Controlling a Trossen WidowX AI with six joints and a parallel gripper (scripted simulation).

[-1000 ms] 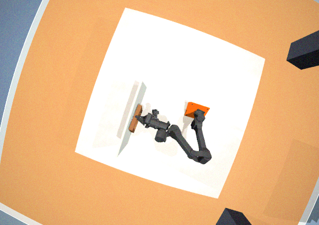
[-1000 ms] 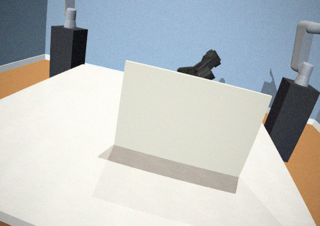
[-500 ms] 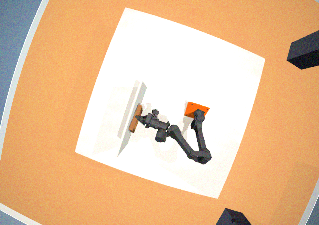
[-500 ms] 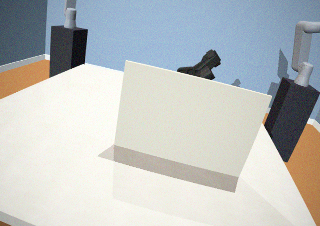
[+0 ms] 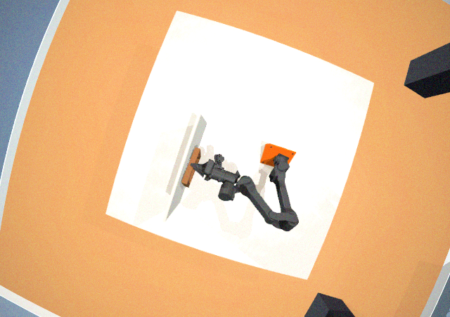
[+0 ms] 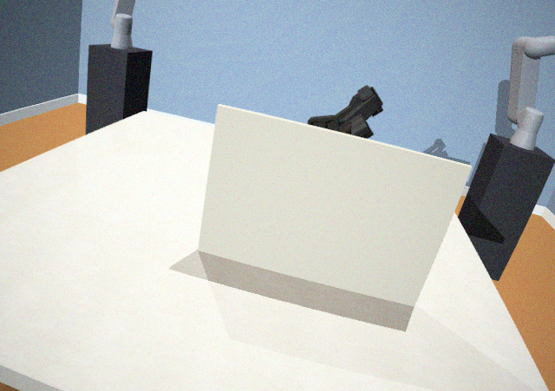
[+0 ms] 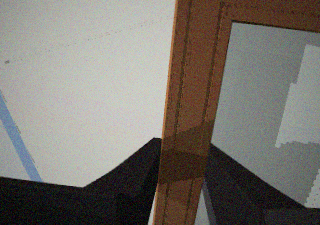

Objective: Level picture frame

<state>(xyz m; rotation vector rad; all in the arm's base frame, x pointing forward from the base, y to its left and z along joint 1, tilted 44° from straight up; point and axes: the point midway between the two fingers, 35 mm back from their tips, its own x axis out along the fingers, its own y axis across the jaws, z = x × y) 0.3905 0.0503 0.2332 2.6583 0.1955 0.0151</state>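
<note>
1. At eight to nine o'clock from the top view's centre: an upright pale wall panel (image 5: 178, 198) (image 6: 331, 198) (image 7: 90, 95), set on the white table (image 5: 247, 70) (image 6: 89, 198). Broad and blank on the side facing the exterior view.
2. Just right of there: the brown picture frame (image 5: 188, 174) (image 7: 196, 60), on the arm's side of the panel. Hidden from the exterior view. In the wrist view, one side bar running from twelve towards half past six, with a grey inner area towards three o'clock. Impossible to tell whether level, or how seated on the screw.
3. At the frame: the gripper (image 5: 192, 165) (image 7: 184, 161), pinching that side bar, with one dark finger on either side.
4. Farther right: the dark jointed arm (image 5: 256, 195) (image 6: 354, 114), bent out towards five o'clock, then back up to an orange base plate (image 5: 272, 149) at three o'clock.
5. Towards the right: a dark block (image 5: 327, 306) at five o'clock and another dark block (image 5: 430, 67) at two, both cut off by the view's edge.
</note>
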